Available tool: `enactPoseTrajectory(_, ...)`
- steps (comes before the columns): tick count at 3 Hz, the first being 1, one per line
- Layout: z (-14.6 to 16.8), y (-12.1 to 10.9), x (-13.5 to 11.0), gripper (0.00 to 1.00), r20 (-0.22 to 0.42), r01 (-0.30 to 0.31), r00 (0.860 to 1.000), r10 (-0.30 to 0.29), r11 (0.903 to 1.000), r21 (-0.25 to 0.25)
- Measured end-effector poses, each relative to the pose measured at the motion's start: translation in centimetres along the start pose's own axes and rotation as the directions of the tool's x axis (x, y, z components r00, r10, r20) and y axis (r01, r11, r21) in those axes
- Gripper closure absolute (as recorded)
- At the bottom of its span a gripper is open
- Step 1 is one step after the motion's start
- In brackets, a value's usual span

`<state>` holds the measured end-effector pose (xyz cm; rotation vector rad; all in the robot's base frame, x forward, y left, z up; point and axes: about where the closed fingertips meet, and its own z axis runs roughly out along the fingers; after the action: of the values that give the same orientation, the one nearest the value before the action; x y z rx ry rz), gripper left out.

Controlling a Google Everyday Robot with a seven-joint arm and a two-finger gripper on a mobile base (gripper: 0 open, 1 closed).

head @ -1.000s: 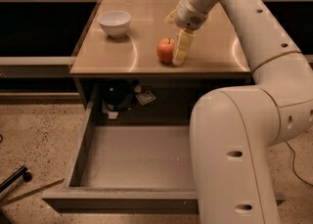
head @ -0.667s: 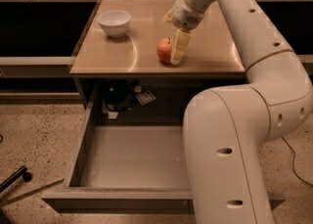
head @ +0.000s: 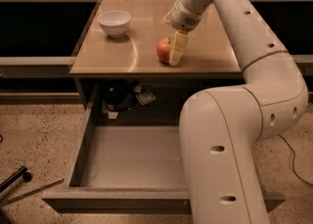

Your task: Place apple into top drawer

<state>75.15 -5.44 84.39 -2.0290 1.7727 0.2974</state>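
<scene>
Arm of the robot [head: 230, 135], thick, cream-white and jointed, fills the right side of the view: it rises from the lower foreground, bends at an elbow on the right and reaches back to the left over the table. Next in size, the wide, shallow grey rectangular top drawer [head: 132, 157] stands pulled out below the table, its flat floor bare and its plain front panel nearest the camera; the arm's lower segment hides its right part. Above it lies the smooth tan rectangular tabletop [head: 122, 54]. In the dark recess under the tabletop, behind the drawer, sit some black objects [head: 117, 96], too dim to name. A round white bowl [head: 114, 22] stands upright near the tabletop's back left corner, well apart from the fruit. The cream-coloured gripper [head: 174, 54] points down at the tabletop near its front edge, touching the right side of the small round red-orange apple [head: 163, 50]. The apple rests on the tabletop, not in the drawer. The gripper is fully open, and it does not have hold of the apple
</scene>
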Motion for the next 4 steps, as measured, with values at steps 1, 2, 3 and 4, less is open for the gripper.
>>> enactPoseTrajectory(1,0.5,0.2,1.1,0.00,0.034,-0.041,0.999,0.041,0.9991,-0.008)
enactPoseTrajectory(2,1.0,0.4,1.9,0.00,0.061,-0.072,0.996,0.073,0.9972,-0.019)
enactPoseTrajectory(3,1.4,0.4,2.0,0.00,0.070,-0.079,0.994,0.081,0.9964,-0.029)
enactPoseTrajectory(4,1.6,0.2,1.0,0.00,0.075,-0.057,0.995,0.059,0.9979,-0.031)
